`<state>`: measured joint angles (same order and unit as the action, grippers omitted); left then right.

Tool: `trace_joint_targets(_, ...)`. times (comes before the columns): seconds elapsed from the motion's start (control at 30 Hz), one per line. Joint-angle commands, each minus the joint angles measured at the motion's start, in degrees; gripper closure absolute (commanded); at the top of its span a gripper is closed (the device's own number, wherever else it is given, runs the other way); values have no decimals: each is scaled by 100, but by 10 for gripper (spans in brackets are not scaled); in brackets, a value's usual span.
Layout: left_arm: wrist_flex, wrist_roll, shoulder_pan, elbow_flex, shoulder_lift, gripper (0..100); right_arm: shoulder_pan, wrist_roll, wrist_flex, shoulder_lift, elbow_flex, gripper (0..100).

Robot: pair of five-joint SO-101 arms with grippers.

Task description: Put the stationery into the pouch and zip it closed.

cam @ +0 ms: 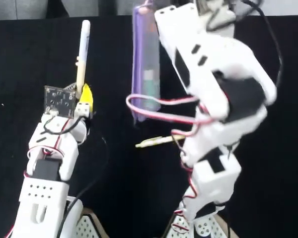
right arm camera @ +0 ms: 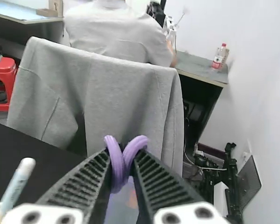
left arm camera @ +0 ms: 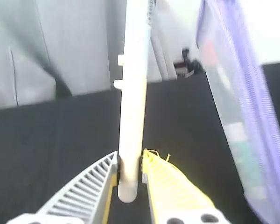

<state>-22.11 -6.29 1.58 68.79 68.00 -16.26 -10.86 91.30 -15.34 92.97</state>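
the left gripper (left arm camera: pixel 129 173) was clamped on the lower end of a white pen (cam: pixel 82 49), holding it upright above the black tabletop (cam: pixel 20 64). a thin yellowish stick (cam: pixel 154 142) lay between the arms. farther off, the right gripper (right arm camera: pixel 123 172) was pinched on the strap loop of the purple pouch (cam: pixel 145 64), which hung near the pen.

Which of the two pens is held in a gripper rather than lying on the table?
The white pen, standing upright in the left gripper. The other, a yellowish pen, lies flat on the black table.
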Motion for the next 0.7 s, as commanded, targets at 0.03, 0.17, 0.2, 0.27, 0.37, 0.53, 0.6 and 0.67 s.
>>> trace_joint_targets(0.03, 220, 308, -286, -523, -563, 971, -176, 62, 378, 866, 277, 987)
trace_joint_targets(0.17, 870, 1125, -796, -426, -879, 971, -141, 18, 580, 1235, 277, 987)
trace_joint_targets(0.2, 993, 1336, -901, -400, -914, 971, -141, 18, 624, 1305, 277, 987)
trace_joint_targets(0.27, 1116, 1626, -1015, -374, -949, 971, -141, 9, 668, 1393, 268, 987)
trace_joint_targets(0.37, 1125, 1881, -1077, -409, -941, 971, -105, 9, 677, 1437, 233, 987)
trace_joint_targets(0.53, 1143, 2215, -1042, -435, -888, 971, 220, 53, 571, 1420, 207, 987)
trace_joint_targets(0.6, 1143, 2251, -1042, -426, -774, 971, 290, 53, 554, 1358, 215, 987)
trace_joint_targets(0.67, 1143, 2242, -1042, -374, -642, 971, 273, 53, 527, 1279, 215, 987)
